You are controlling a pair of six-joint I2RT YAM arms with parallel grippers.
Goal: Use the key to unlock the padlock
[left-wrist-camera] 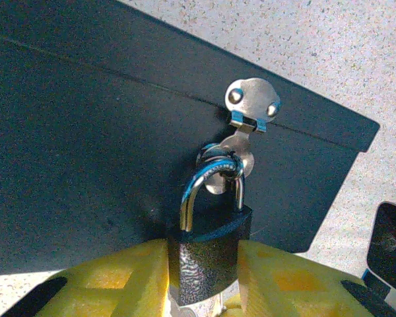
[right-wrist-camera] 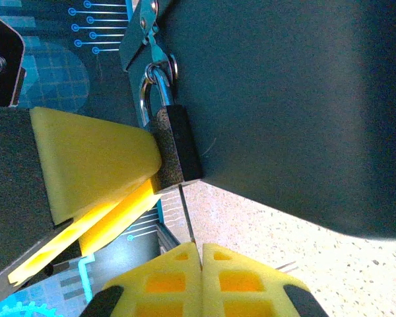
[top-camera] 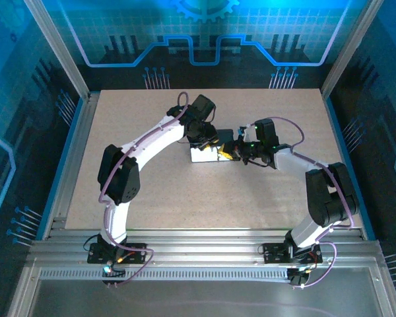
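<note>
Key (right-wrist-camera: pixel 186 214) in padlock (right-wrist-camera: pixel 178 148) on tin's (right-wrist-camera: pixel 284 99) hasp (left-wrist-camera: pixel 251 105)

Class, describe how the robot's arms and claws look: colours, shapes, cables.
Left arm and right arm: white curved links, black joint housings, a purple cable looping along each. Left claw and right claw: chunky yellow fingers with square recesses, black at the base.

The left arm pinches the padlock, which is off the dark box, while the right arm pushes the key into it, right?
Not quite. The padlock hangs on the dark box, its shackle looped through the latch; the left wrist view shows it. The left jaws do pinch it, and the right jaws hold the key at its underside.
</note>
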